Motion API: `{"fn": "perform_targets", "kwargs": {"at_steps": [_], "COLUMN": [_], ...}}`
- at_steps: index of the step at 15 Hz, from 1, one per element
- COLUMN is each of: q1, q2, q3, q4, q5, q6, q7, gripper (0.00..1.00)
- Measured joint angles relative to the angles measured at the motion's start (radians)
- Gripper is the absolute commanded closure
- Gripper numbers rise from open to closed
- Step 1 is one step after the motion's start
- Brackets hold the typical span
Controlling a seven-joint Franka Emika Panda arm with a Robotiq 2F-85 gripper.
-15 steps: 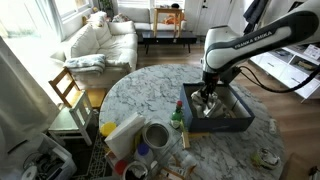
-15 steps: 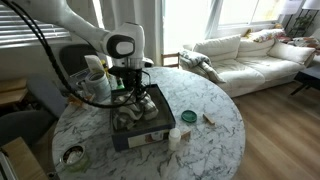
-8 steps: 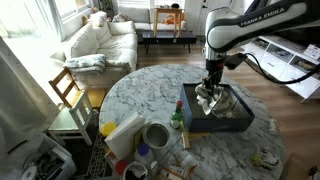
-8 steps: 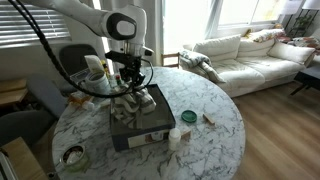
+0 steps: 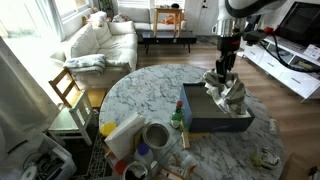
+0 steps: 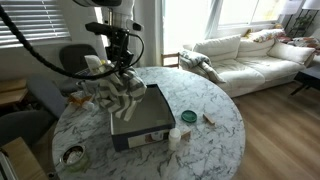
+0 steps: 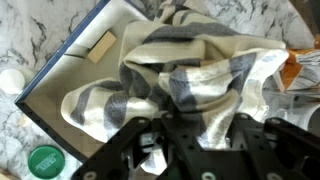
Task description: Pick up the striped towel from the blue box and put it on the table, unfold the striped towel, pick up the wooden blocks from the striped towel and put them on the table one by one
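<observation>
We see the pincer (image 5: 222, 74) clamped part-way shut on the striped towel (image 5: 229, 93). It pinches the top of the bunched cloth, which hangs below it in loose folds. In both exterior views the towel (image 6: 112, 92) is raised above 1 end of the blue box (image 5: 214, 118), with some of its folds hanging past the rim over the tabletop (image 5: 140, 90). We cannot tell whether its lowest folds touch the box (image 6: 141, 117).

From the wrist view, the 2 dark fingers (image 7: 148, 150) enter from the bottom edge with the cream, dark-striped cloth (image 7: 190, 85) gathered between them. The cloth hides most of that end of the box (image 7: 55, 92). On the bare grey floor of the box lies 1 small wooden block (image 7: 100, 47), well apart from the towel.

A green round lid (image 7: 45, 161) sits on the marble-pattern top just outside the box's wall. In an exterior view it (image 6: 187, 117) lies near the box's long side. The box itself rests flat on the tabletop (image 6: 215, 105).
</observation>
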Motion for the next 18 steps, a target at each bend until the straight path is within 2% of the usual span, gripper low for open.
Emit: {"fn": "perform_targets", "kwargs": {"at_steps": [6, 10, 13, 18], "q1": [0.037, 0.078, 0.109, 0.153], "q2": [-0.111, -0.119, -0.111, -0.085], "q3": [0.024, 0.046, 0.071, 0.105], "q4": [-0.08, -0.18, -0.287, -0.488], "q5": [0.186, 0.302, 0.301, 0.273], "q6": [-0.249, -0.304, -0.195, 0.175], "q7": [-0.026, -0.044, -0.035, 0.0], "gripper": [0.84, 0.84, 0.84, 0.84]}}
